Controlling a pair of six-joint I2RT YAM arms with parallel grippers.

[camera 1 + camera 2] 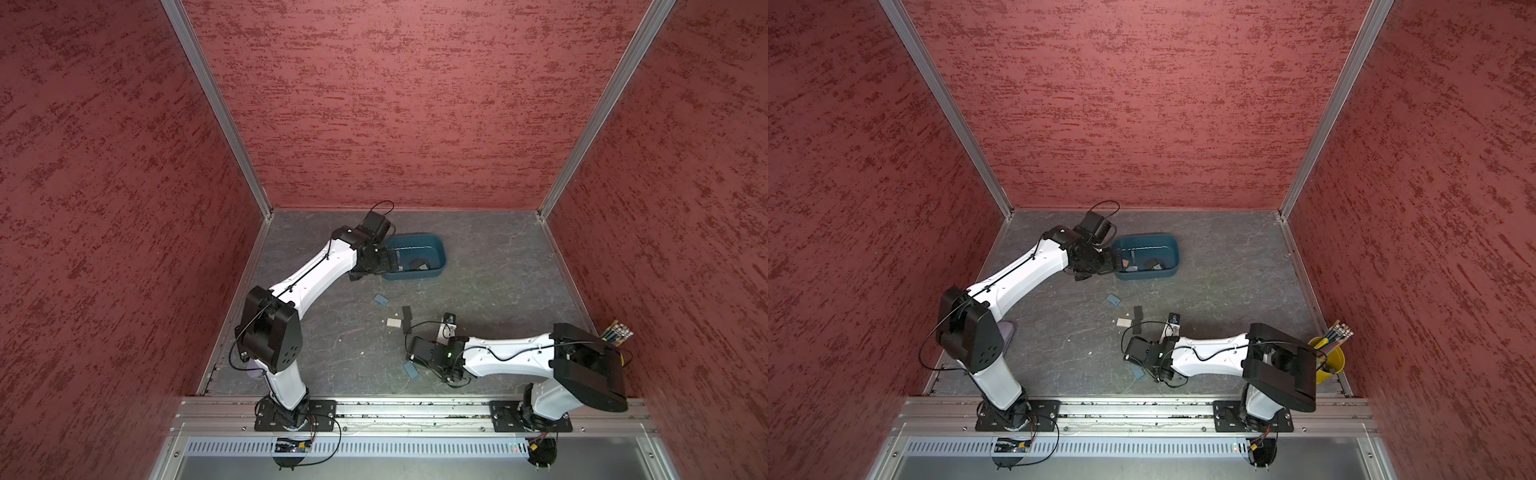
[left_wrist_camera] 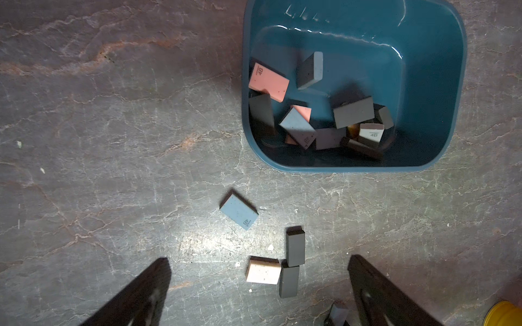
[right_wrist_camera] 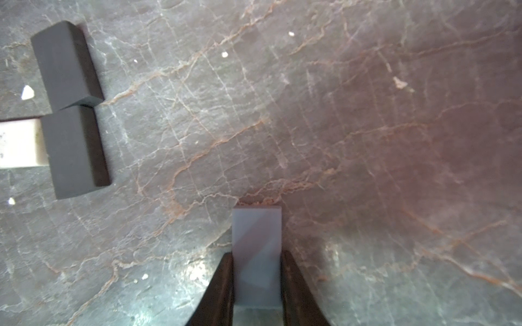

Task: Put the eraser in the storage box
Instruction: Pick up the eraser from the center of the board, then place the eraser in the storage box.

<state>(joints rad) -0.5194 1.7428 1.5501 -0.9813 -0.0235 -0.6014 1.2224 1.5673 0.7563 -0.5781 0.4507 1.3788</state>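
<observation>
**Hazards:** the grey-blue eraser [image 3: 256,231] may pivot or slip from the right gripper [image 3: 257,254], which pinches only its two narrow sides. The carry may bring it against the left gripper [image 2: 258,258], spread wide and empty by one end of the storage box [image 1: 419,240]. A high release may bounce it off the piled erasers [image 2: 324,118] and over the low wall.

**Item:** plain matte block, square-cut, no marking on the face shown.

**Location:** robot's side of the table [image 3: 367,127], well apart from the box; whether it is lifted cannot be told.
</observation>
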